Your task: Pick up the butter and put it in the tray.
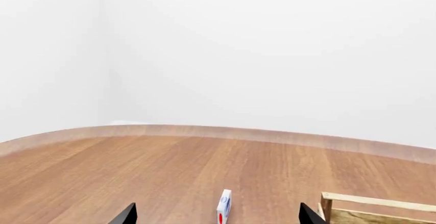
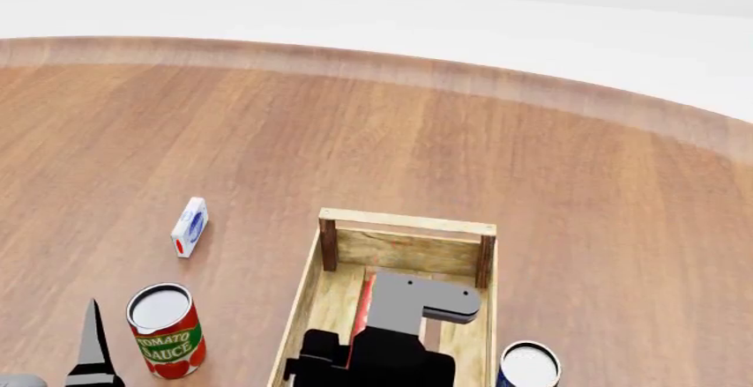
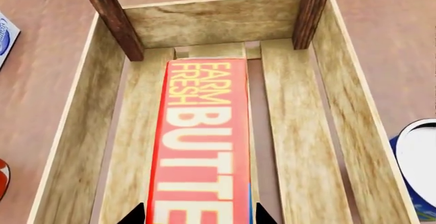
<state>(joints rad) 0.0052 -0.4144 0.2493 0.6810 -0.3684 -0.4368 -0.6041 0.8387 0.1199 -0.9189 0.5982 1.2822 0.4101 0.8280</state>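
Lying lengthwise inside the tray (image 3: pixel 299 132), the butter (image 3: pixel 204 142) shows its red-orange face and white lettering to the right wrist view. Its far end stops just short of the tray's end wall, between the two dark corner posts. The two black fingertips (image 3: pixel 136 215) of the right gripper (image 3: pixel 201 215) stand one at each long edge of the carton, so the butter's near end sits between them. Both tips appear to be right against the carton's sides, but whether they clamp it or merely flank it cannot be told. Nor is it clear whether the carton rests flat on the slats or hangs a little above them.

From the head view, the right arm (image 2: pixel 394 334) reaches down into the tray (image 2: pixel 406 225) and covers most of its floor. Only a thin red strip of the butter (image 2: pixel 363 303) shows beside the arm's grey link. A blue can (image 2: pixel 530 365) stands just outside the tray's right wall, and a tomato sauce can (image 2: pixel 165 330) stands on the table (image 2: pixel 471 140) to the tray's left. A small white-and-blue box (image 2: pixel 190 226) lies farther out, well apart from the tray.

The left gripper (image 1: pixel 218 216) hangs over bare wood with its fingertips (image 1: pixel 126 215) spread wide and nothing between them but air. The small box (image 1: pixel 223 206) lies on the table beyond it. A corner of the tray (image 1: pixel 374 208) shows just beside one of the tips.
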